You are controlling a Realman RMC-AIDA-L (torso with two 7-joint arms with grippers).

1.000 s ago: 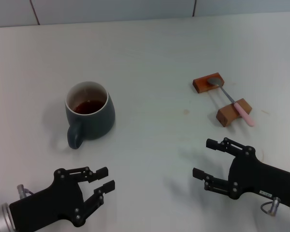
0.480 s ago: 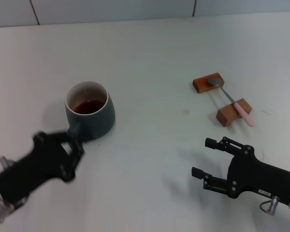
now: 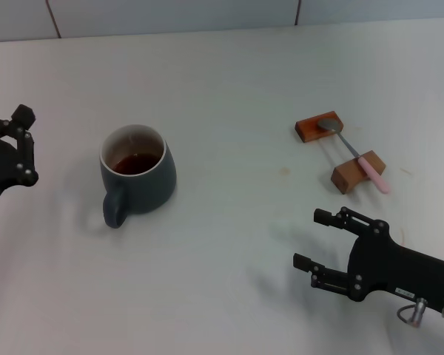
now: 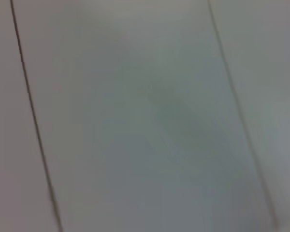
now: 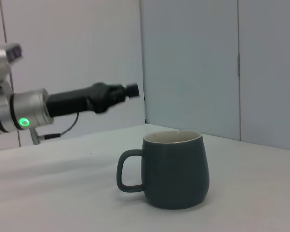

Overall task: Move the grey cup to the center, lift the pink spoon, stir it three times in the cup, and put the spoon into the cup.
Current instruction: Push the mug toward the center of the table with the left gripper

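Observation:
The grey cup (image 3: 137, 174) stands left of the table's middle with brown liquid inside and its handle toward me; it also shows in the right wrist view (image 5: 174, 169). The pink spoon (image 3: 359, 157) lies across two brown wooden blocks at the right, its metal bowl on the far block. My left gripper (image 3: 18, 144) is raised at the left edge, to the left of the cup and apart from it; it also shows in the right wrist view (image 5: 128, 90). My right gripper (image 3: 312, 240) is open and empty near the front right, short of the spoon.
The far wooden block (image 3: 318, 126) and the near wooden block (image 3: 351, 176) hold the spoon off the white table (image 3: 229, 89). A tiled wall runs along the back. The left wrist view shows only blurred wall panels.
My left arm has swung from the front left, past the cup's handle side, up to the left edge. The right gripper has barely moved. Cup and spoon have not moved.

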